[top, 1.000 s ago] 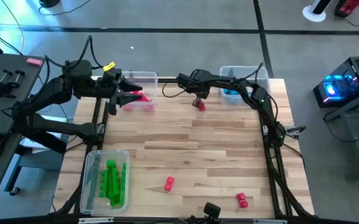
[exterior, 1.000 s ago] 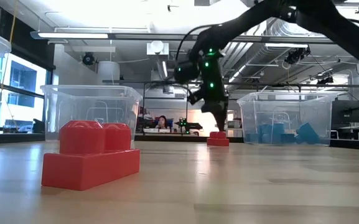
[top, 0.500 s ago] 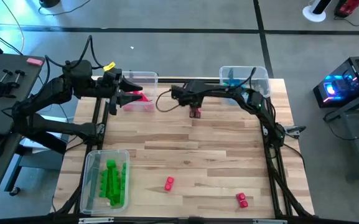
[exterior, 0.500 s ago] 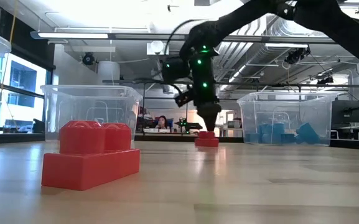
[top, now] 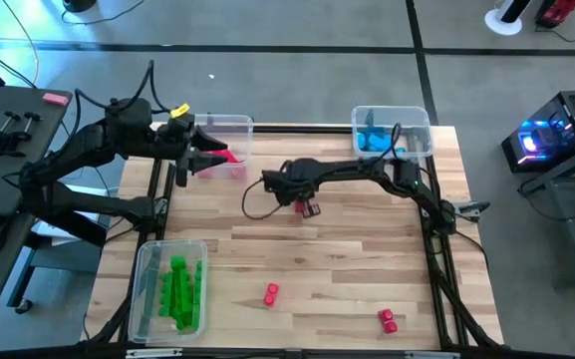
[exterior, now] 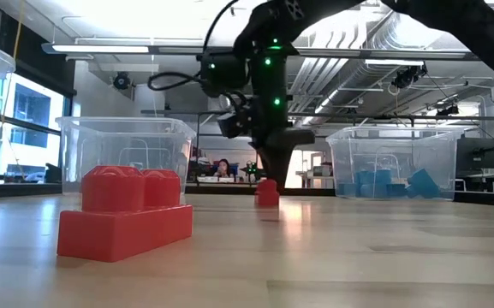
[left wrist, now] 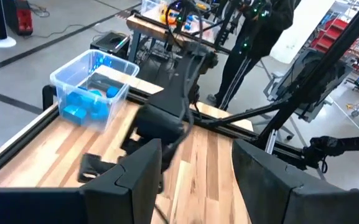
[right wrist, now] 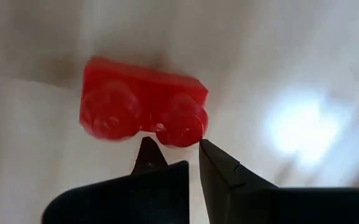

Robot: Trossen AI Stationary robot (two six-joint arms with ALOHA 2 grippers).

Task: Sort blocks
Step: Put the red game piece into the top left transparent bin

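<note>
Moved from 12 o'clock toward worktop (top: 347, 239) centre, right gripper (top: 310, 208) holds its narrowly parted fingers (right wrist: 219, 165) just above a red block (right wrist: 143, 109); left gripper (top: 207, 160), fingers apart, waits at the 11 o'clock bin (top: 229, 125).

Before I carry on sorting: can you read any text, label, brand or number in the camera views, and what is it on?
No legible text in any view.
Red block under the right gripper: studs only, no marking.
Clear bins: no readable label.
Yellow tag on the left arm: too small to read.
Room background in the low view: nothing can be made out.
</note>
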